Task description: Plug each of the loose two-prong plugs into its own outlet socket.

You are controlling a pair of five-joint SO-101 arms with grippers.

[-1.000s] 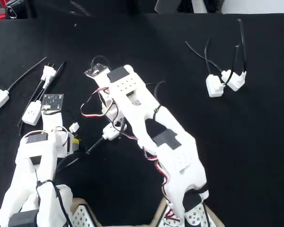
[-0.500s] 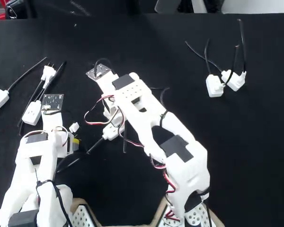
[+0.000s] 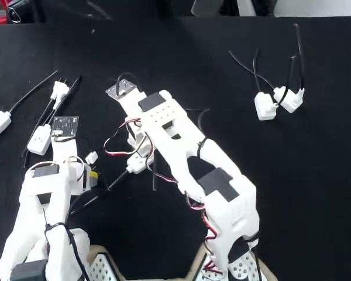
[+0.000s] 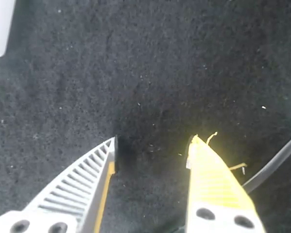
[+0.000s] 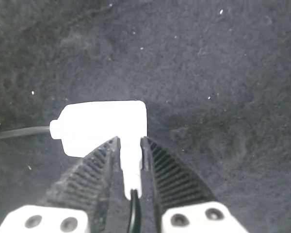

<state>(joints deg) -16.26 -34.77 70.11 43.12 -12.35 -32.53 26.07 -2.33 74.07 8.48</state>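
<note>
- right gripper (image 5: 131, 141) clenched on a plug (image 5: 132, 167), gripped by its narrow body so the cord (image 5: 133, 208) runs back between the fingers
- socket (image 5: 104, 125) just ahead of its tips, touching the plug; looks mated, seating can't be confirmed
- left gripper (image 4: 153, 145) released, nothing between its tips, bare surface (image 4: 184, 58) below
- loose pronged plug (image 3: 59, 89) well ahead of left gripper, probably next

Setting: robotics lab or hobby test bench, not a home room.

Evidence:
- desk (image 3: 316, 193) covered edge to edge in black felt-like cloth
- two white plastic arms, the left arm (image 3: 41, 205) and the right arm (image 3: 187, 152), with bare servo wiring (image 3: 114, 143) looping outside their shells
- perforated base plates (image 3: 102, 269) at the near edge
- white plug (image 3: 59, 89) and outlet socket (image 3: 264, 106) samples on short black cords, spread about
</note>
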